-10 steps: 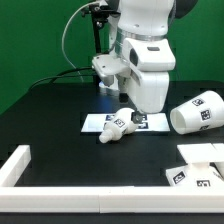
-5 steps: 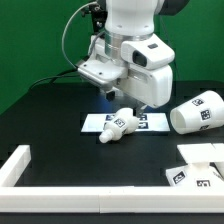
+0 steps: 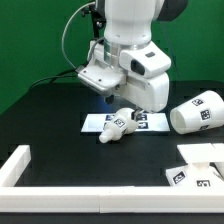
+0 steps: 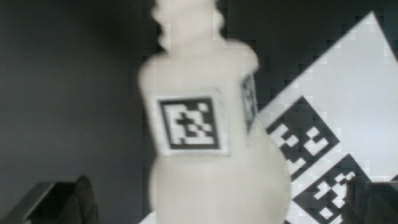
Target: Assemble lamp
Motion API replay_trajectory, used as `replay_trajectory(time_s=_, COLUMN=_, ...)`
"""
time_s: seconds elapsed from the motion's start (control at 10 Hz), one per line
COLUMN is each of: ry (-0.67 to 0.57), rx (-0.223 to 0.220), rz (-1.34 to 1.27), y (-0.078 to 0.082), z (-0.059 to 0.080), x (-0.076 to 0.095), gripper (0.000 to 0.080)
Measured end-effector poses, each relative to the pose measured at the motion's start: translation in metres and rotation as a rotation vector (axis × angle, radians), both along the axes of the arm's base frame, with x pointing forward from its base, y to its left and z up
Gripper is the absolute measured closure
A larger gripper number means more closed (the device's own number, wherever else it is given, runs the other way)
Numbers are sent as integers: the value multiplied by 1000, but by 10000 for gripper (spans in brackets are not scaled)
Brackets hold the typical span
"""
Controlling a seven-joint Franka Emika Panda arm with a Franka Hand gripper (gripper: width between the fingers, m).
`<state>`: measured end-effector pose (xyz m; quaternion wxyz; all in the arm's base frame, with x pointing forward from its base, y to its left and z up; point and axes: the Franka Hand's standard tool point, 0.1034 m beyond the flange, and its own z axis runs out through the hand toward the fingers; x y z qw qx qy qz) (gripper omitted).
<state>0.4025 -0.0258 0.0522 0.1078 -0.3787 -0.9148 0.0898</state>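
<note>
The small white lamp bulb (image 3: 118, 124) lies on its side on the marker board (image 3: 150, 122) at mid-table. In the wrist view the bulb (image 4: 199, 130) fills the middle, with its square tag facing the camera. My gripper (image 3: 108, 97) hangs just above and behind the bulb, tilted. It is open, with a dark finger (image 4: 54, 203) to one side of the bulb and nothing held (image 4: 210, 215). The tapered shade (image 3: 197, 111) lies on its side at the exterior view's right. The angular base block (image 3: 196, 172) sits at the front right.
A long white border rail (image 3: 15, 166) runs along the front at the exterior view's left. A black cable (image 3: 68, 45) loops behind the arm. The marker board's tags show beside the bulb in the wrist view (image 4: 311, 140).
The wrist has swung and tilted toward the exterior view's left and come a little lower over the bulb. The bulb, shade and base have not moved.
</note>
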Motion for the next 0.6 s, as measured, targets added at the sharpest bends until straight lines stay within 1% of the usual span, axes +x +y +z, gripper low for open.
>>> replay_trajectory(time_s=0.1, ry=7, rx=-2, rz=-5, y=-1, z=-3, x=-3, gripper=101)
replay_trajectory(time_s=0.4, ry=6, rx=-3, rz=-8, y=-2, z=-3, x=-3, gripper=101)
replay_trajectory(time_s=0.5, ry=10, rx=-2, rz=-8, y=-1, z=-5, x=-4, gripper=101)
replay_trajectory(time_s=0.6, ry=27, rx=2, rz=-3, y=2, z=-12, x=-8, gripper=101)
